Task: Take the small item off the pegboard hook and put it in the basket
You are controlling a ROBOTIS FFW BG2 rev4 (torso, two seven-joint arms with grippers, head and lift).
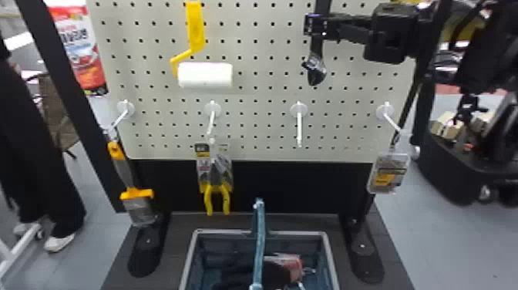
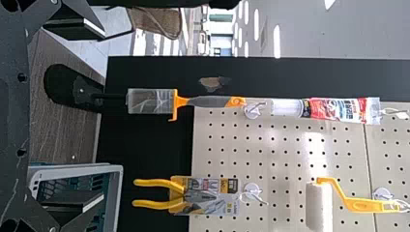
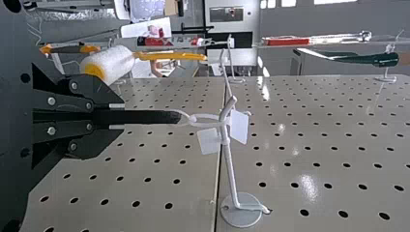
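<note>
Small item [image 1: 315, 71]: dark, upright, long axis approx vertical, head down. Hangs R of centre in front of the pegboard [image 1: 266, 90], btwn the fingers of the R gripper [image 3: 116, 116], which are closed on its handle w/ no gap I can see. Handle stands above & below the grip in the head view; arm comes in from the R side, so it crosses the long axis. R arm is the nearer one, already on it.

Beyond the fingers, up top, the white loop [image 3: 193, 118] is around the hook [image 3: 230, 169], near its upturned tip [image 3: 232, 101], well out from the base plate; small white tags [image 3: 240, 126] alongside. So the relation that matters = loop vs tip: prob. needs a slight lift, then straight out from the board toward the robot. A sideways or downward tug would likely snag the loop or bend the hook.

Basket [image 1: 332, 256] sits well below & a bit to the L of the item, w/ a few things in it already; its upright handle [image 1: 261, 231] runs across the middle, so best drop spot is prob. the R half.

L gripper [image 2: 96, 114] waits on the L side, fingers wide apart, nothing btwn them, facing the pliers [image 2: 193, 195] side.
</note>
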